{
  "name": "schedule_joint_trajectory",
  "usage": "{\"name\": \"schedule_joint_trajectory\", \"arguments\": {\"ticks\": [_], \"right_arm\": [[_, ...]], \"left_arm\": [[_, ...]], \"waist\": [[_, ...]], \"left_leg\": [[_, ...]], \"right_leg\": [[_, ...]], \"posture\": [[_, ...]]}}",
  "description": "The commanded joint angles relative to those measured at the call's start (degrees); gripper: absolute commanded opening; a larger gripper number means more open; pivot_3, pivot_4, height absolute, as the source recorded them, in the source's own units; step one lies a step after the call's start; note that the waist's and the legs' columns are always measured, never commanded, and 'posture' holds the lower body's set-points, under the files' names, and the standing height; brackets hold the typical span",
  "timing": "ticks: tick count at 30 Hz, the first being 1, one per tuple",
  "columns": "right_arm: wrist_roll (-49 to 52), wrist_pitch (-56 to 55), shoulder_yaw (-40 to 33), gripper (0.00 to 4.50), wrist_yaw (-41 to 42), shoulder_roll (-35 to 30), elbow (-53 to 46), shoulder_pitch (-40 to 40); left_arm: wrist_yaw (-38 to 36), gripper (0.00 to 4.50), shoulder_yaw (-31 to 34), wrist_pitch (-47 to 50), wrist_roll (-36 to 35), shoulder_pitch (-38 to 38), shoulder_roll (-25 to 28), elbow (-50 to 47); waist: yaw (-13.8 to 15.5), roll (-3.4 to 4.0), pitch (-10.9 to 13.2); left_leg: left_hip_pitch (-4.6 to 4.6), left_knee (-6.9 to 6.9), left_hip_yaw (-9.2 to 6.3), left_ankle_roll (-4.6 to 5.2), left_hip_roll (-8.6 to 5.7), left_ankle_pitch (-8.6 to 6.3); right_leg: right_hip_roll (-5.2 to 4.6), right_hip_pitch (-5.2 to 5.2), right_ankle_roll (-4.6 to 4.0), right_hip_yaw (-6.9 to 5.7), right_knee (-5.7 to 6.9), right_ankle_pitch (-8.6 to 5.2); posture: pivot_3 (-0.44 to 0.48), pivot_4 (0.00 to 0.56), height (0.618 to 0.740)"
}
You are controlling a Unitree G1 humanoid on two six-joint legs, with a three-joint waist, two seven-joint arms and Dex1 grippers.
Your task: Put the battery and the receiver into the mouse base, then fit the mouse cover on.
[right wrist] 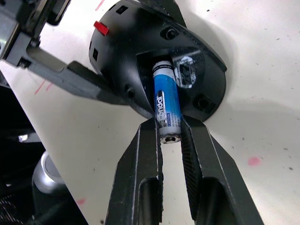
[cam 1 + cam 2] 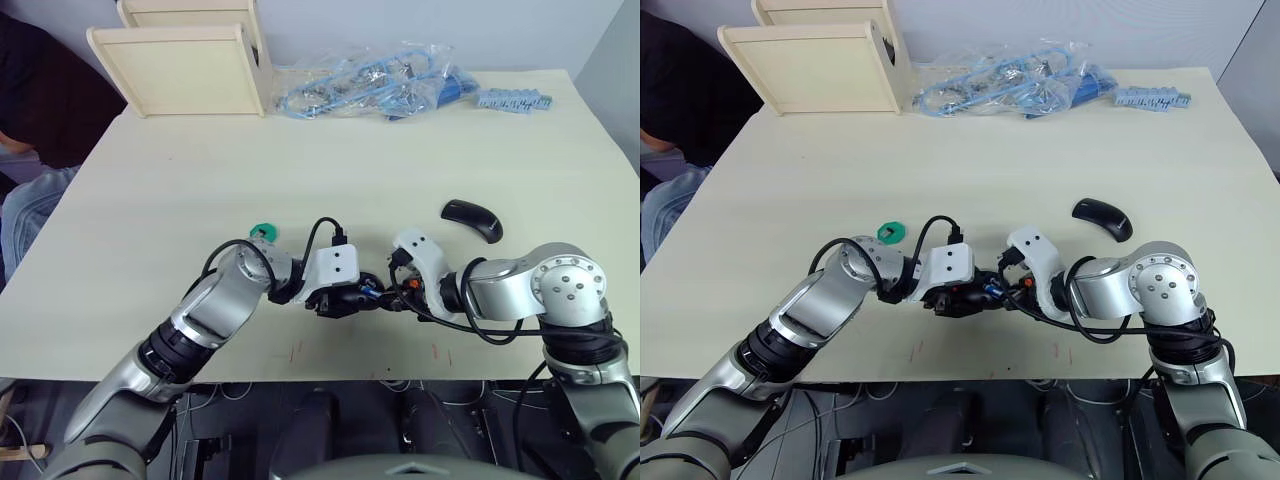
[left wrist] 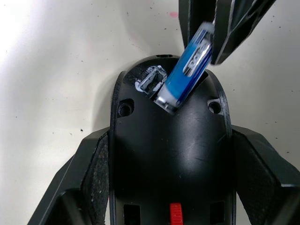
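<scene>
While our left hand (image 3: 168,187) clamps the mouse base (image 3: 168,154) steady on the tabletop (image 2: 400,160), our right hand (image 1: 169,136), gripping the battery (image 1: 166,105) half-entered and tilted, should lower its rear end flat into the slot.

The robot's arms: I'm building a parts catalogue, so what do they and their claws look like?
Both arms are silver-grey metal with dark joints and looping black cables. A white housing sits at each wrist, and the right arm has a round silver elbow cap with screws. The left claw and right claw each have two black fingers.
</scene>
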Motion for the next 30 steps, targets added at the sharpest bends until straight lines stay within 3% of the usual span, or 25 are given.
{"name": "schedule_joint_trajectory", "arguments": {"ticks": [1,5,6,8,13,17,22,26,29,30], "right_arm": [[1.1,0.4,0.4,0.04,-2.3,0.6,0.4,-0.9],[2.4,-0.5,-0.3,1.56,-2.7,0.8,-0.2,-0.6],[3.9,-1.3,-1.1,2.12,-2.2,-0.5,-1.6,-0.3],[6.3,-2.6,-2.4,2.65,-1.7,-2.6,-3.2,0.3],[6.8,-6.6,-4.1,2.65,4.6,-10.2,-10.5,3.1],[0.4,-15.1,-6.6,2.65,17.1,-13.5,-19.5,9.3],[-17.3,-33.1,-4.4,2.65,33.7,-14.8,-23.3,19.0],[-30.9,-46.1,1.7,2.65,43.0,-14.5,-21.3,26.1],[-38.8,-54.3,5.5,1.9,47.8,-12.8,-17.2,28.6],[-40.7,-56.6,6.2,1.36,48.8,-11.7,-15.7,29.0]], "left_arm": [[0.4,2.99,-1.3,0.4,0.3,0.8,-0.6,-0.4],[0.5,2.99,-1.3,0.7,0.3,1.0,-0.8,-0.6],[0.5,2.99,-1.2,0.8,0.4,1.1,-0.8,-0.6],[0.4,2.99,-1.0,0.8,0.4,1.2,-0.8,-0.6],[0.4,2.99,-0.9,0.8,0.3,1.2,-0.9,-0.3],[0.1,2.99,-0.8,0.5,0.3,1.2,-0.9,0.1],[-0.2,2.99,-0.7,-0.1,0.4,1.2,-0.8,0.4],[-0.4,2.99,-0.5,-0.2,0.2,1.3,-0.6,0.4],[-0.5,2.99,-0.5,-0.1,0.2,1.3,-0.5,0.2],[-0.6,2.99,-0.5,0.0,0.1,1.4,-0.5,0.1]], "waist": [[0.0,0.0,0.0],[-0.2,0.01,0.0],[-0.2,0.01,0.0],[0.0,0.02,0.0],[0.0,0.01,0.0],[0.2,0.01,0.0],[0.1,-0.02,0.0],[0.0,-0.01,0.0],[0.0,-0.02,0.0],[0.0,-0.02,0.0]], "left_leg": [[0.01,0.0,0.0,0.0,0.0,0.0],[0.02,0.0,0.0,0.0,0.0,0.0],[0.04,-0.02,0.01,0.0,0.01,0.0],[0.04,-0.01,0.0,0.0,0.01,0.0],[-0.06,-0.05,0.0,0.01,-0.01,0.0],[-0.09,-0.07,-0.08,0.01,0.0,0.0],[-0.09,-0.06,-0.12,0.01,-0.01,0.0],[-0.08,-0.06,-0.08,0.01,0.0,0.0],[-0.03,-0.05,-0.03,0.01,0.0,0.0],[-0.02,-0.04,-0.03,0.01,0.0,0.0]], "right_leg": [[0.0,0.0,0.0,0.0,0.0,0.0],[0.01,0.0,0.0,0.0,0.01,0.0],[0.01,0.0,0.0,0.01,0.02,0.0],[0.02,0.0,0.0,0.01,0.02,0.0],[-0.02,-0.01,0.01,-0.02,-0.12,-0.01],[0.0,-0.02,0.0,-0.13,-0.11,-0.01],[0.0,0.0,0.02,-0.15,-0.14,-0.01],[0.01,0.0,0.03,-0.15,-0.13,-0.02],[0.01,0.0,0.02,-0.08,-0.09,-0.02],[0.01,0.0,0.02,-0.07,-0.09,-0.01]], "posture": [[0.0,0.15,0.74],[0.0,0.15,0.74],[0.0,0.15,0.74],[0.0,0.15,0.74],[0.0,0.15,0.74],[0.0,0.15,0.74],[0.0,0.15,0.74],[0.0,0.15,0.74],[0.0,0.15,0.74],[0.0,0.15,0.74]]}}
